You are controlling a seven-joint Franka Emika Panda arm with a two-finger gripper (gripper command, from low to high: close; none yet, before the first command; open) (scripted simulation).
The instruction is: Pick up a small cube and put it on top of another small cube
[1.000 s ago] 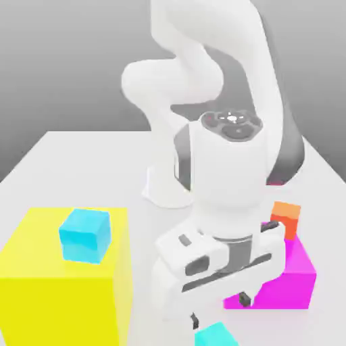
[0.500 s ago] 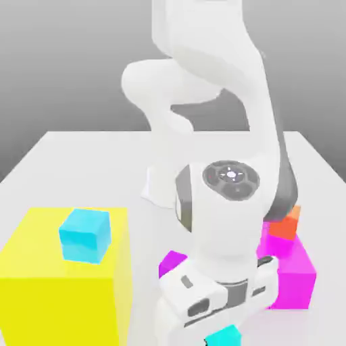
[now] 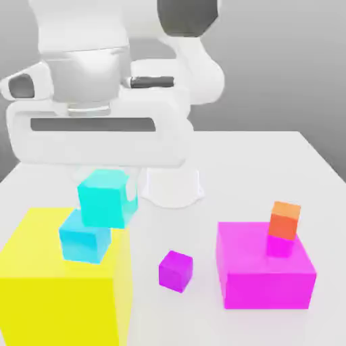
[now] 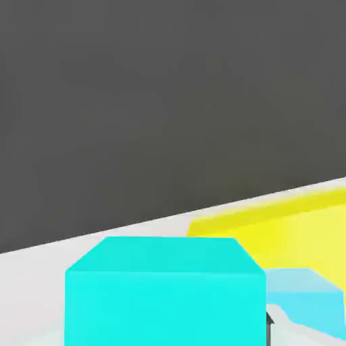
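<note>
Now, in the exterior view, the gripper [image 3: 111, 194] has been raised and carried across to the exterior view's left since the previous picture, where the turquoise cube [image 3: 105, 199] was seen low, at the bottom edge. The purple cube [image 3: 176, 272], partly covered by the hand then, is now fully exposed on the table [image 3: 209, 165]. The turquoise cube is held off the table between narrowed fingers, its upper part overlapping the pale finger [image 3: 132, 190]. The sky-blue cube [image 3: 85, 236] is rested on the yellow block [image 3: 64, 311], its upper corner covered by the turquoise cube; whether the two are touching cannot be told. In the hand view, the turquoise cube is shown close up and cut off by the frame, and the sky-blue cube is partly hidden behind it.
</note>
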